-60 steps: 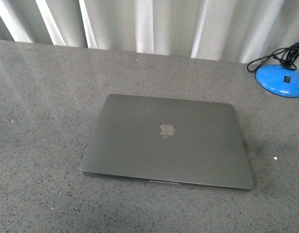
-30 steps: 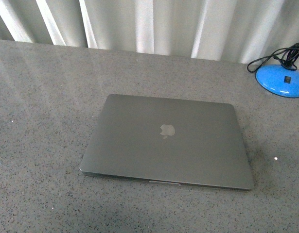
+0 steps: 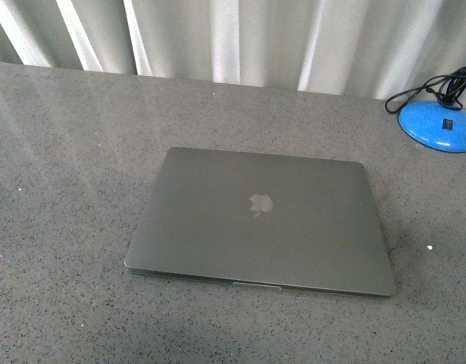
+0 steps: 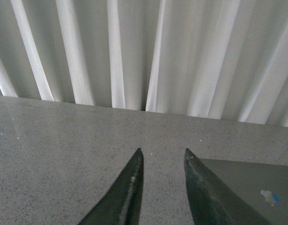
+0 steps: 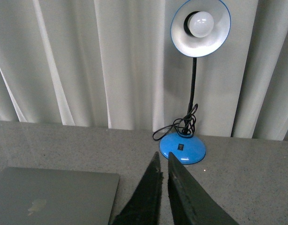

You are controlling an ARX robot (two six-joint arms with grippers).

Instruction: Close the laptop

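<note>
The grey laptop (image 3: 259, 220) lies flat on the speckled grey table with its lid down and the apple logo facing up. Neither arm shows in the front view. In the left wrist view my left gripper (image 4: 162, 155) is open and empty above the bare table, with a corner of the laptop (image 4: 256, 183) just beside one finger. In the right wrist view my right gripper (image 5: 163, 157) is shut and empty, with the laptop (image 5: 55, 194) lying off to one side of it.
A blue desk lamp base (image 3: 437, 125) with a black cord stands at the table's far right; the right wrist view shows the lamp base (image 5: 182, 147) and its white shade with bulb (image 5: 200, 26). White curtains (image 3: 233, 38) hang behind the table's far edge.
</note>
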